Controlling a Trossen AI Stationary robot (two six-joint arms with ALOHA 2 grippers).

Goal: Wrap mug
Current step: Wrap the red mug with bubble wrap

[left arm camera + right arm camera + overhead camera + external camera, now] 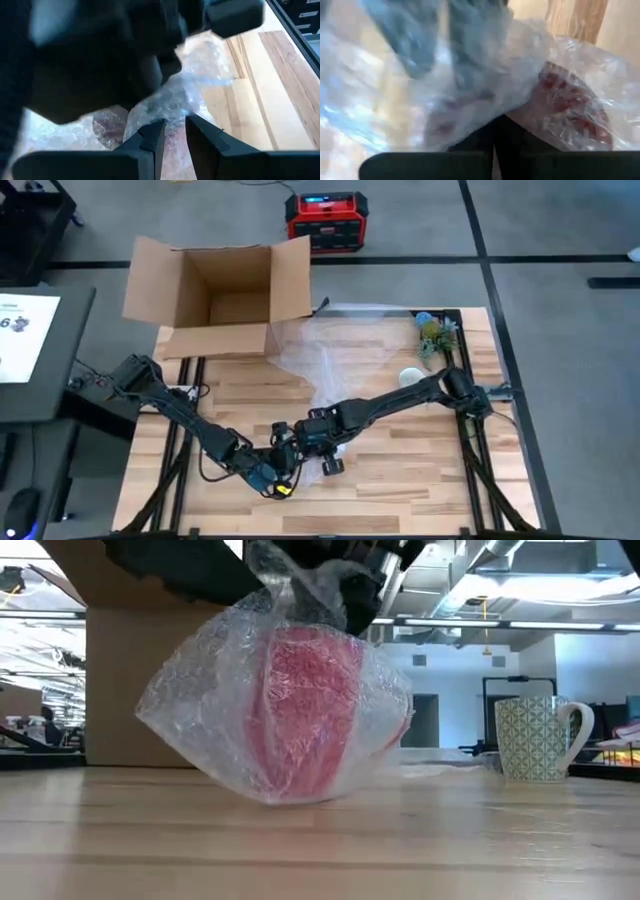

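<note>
A red mug is sitting on the wooden bench near its front edge, bundled in bubble wrap that is gathered into a twisted tuft above it. Both arms are meeting over this bundle. The left end effector is hovering just beside the gathered wrap with its fingers standing a narrow gap apart; wrap is showing in the gap, but whether they are pinching it cannot be told. The right end effector is reaching in from the other side, its fingers pressed together and closing on a fold of the wrap just beside the mug's red wall. In the high view the two end effectors are nearly touching each other over the bundle. A loose sheet of plastic is lying farther back on the bench, next to an open cardboard box. A white patterned mug is standing upright, well apart from the bundle, towards the right arm's side.
</note>
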